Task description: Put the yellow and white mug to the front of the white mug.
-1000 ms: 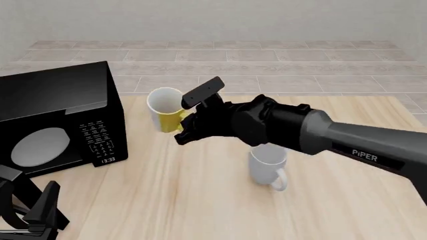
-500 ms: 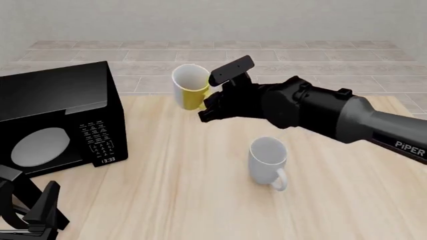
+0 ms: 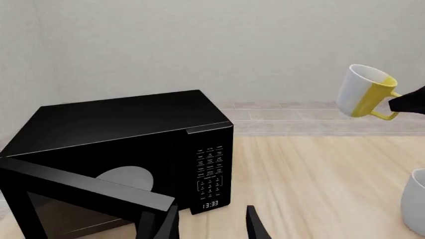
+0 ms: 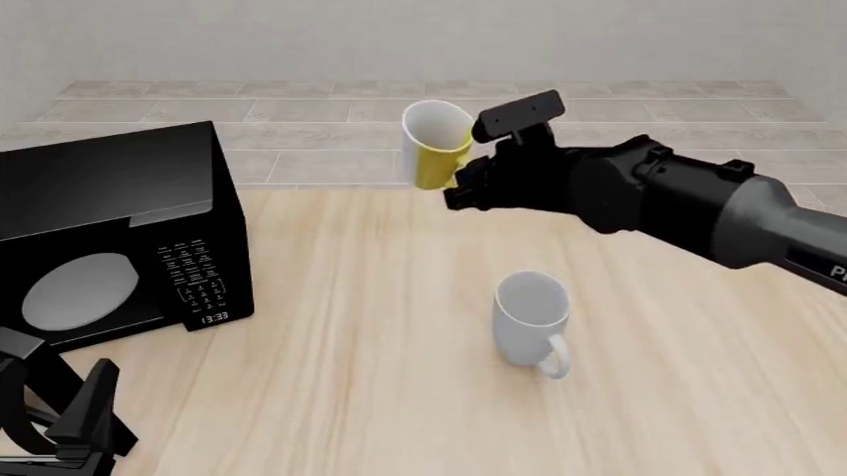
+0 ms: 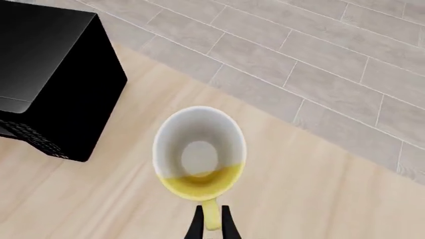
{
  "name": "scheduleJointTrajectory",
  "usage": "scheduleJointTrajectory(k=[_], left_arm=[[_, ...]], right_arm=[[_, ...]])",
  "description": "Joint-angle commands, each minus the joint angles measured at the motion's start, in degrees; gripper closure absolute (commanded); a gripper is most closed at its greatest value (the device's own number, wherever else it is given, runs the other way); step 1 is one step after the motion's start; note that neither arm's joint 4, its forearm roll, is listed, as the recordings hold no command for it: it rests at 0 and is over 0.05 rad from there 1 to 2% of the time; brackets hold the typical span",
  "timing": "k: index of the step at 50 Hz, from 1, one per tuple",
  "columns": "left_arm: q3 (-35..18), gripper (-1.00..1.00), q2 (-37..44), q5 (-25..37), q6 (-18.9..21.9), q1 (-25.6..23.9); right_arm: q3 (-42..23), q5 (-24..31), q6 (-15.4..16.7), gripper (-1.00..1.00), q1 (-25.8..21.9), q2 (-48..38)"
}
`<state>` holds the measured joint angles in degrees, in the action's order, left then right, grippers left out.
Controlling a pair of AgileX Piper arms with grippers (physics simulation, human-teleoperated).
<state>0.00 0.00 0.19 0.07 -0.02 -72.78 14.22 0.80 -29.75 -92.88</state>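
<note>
My right gripper (image 4: 459,188) is shut on the handle of the yellow and white mug (image 4: 434,145) and holds it tilted, high above the table's far edge. The mug also shows in the right wrist view (image 5: 199,159), mouth toward the camera, with the fingers (image 5: 198,226) clamped on its handle, and in the left wrist view (image 3: 364,92). The white mug (image 4: 533,317) stands upright on the table, nearer to me than the lifted mug; its edge shows in the left wrist view (image 3: 415,201). My left gripper (image 4: 60,426) is open and empty at the near left corner.
A black microwave (image 4: 113,238) with its door ajar stands on the left of the wooden table (image 4: 357,387); it also shows in the left wrist view (image 3: 119,149) and the right wrist view (image 5: 47,74). A tiled floor lies beyond the table's far edge.
My right gripper has carried the yellow and white mug up and to the right, away from the table top. The white mug and left gripper have not moved.
</note>
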Motion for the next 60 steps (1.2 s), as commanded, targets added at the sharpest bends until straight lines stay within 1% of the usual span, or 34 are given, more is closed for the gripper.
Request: scheduleJointTrajectory(k=[1, 23, 46, 48, 60], left_arm=[[0.0, -1.0, 0.02, 0.01, 0.0, 0.01], [0.0, -1.0, 0.02, 0.02, 0.02, 0.01], [0.0, -1.0, 0.01, 0.0, 0.01, 0.01], [0.0, -1.0, 0.02, 0.01, 0.01, 0.01], [0.0, -1.0, 0.02, 0.01, 0.02, 0.01]], right_arm=[[1.35, -1.09, -1.32, 1.0, 3.72, 0.77], [5.44, -3.83, -2.49, 1.0, 8.03, 1.56], [6.66, -4.96, -3.07, 1.0, 12.57, -0.48], [6.75, -4.74, -2.38, 1.0, 13.08, -0.74], [7.48, -5.29, -3.11, 1.0, 14.64, -0.42]])
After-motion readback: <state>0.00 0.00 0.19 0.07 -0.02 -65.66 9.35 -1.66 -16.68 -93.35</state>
